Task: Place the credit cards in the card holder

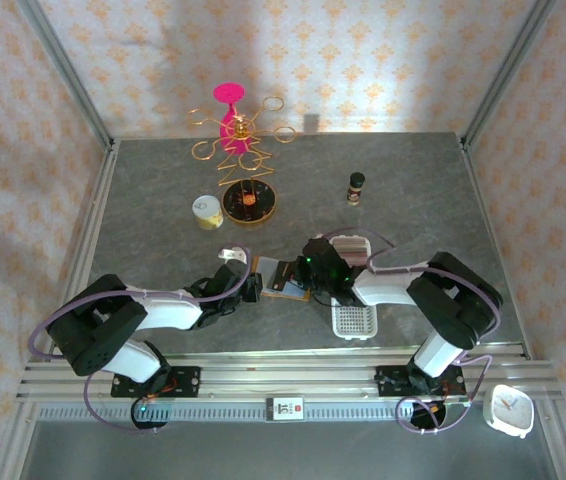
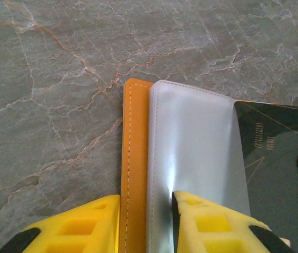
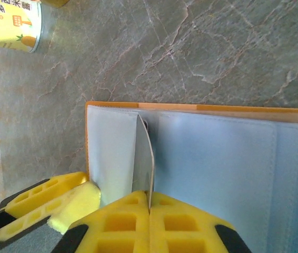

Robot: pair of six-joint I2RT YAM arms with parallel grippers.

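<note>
One card (image 3: pixel 144 158) edgewise between right fingers (image 3: pixel 120 224)

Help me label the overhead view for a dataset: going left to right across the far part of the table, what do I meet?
yellow can → round gold-rimmed dish → small dark bottle. The pink and gold wire stand spans the first two, so it is left out.

The top camera looks down from high over the whole desk (image 1: pixel 423 215). Both wrist cameras look very closely, past yellow fingers (image 2: pixel 212 224), at the same card holder (image 2: pixel 136 158).
</note>
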